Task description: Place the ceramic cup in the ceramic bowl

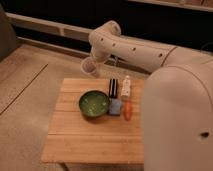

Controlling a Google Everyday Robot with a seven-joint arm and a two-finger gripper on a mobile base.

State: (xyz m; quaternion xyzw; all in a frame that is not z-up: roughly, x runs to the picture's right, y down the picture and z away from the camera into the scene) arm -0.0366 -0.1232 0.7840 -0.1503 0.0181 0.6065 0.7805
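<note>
One relation matters to you: the ceramic cup (89,68), clasped by the gripper (92,65) and tilted, hangs off the wooden table (75,145) at its far edge; the green ceramic bowl (94,104) lies below it, toward the camera.

One bowl (94,104), one cup (90,67) in one pincer (92,64) aloft.

One high camera, looking down past the robot's own arm (135,49).
It faced forward and downward at the wooden surface (90,137), seen fairly near in mid-frame with the ceramic bowl (94,104) close to centre. The arm's bulk loomed nearest at right, and the gripper (91,66), clasping the ceramic cup (89,67), hung upper-left of centre beyond the surface's far edge.
</note>
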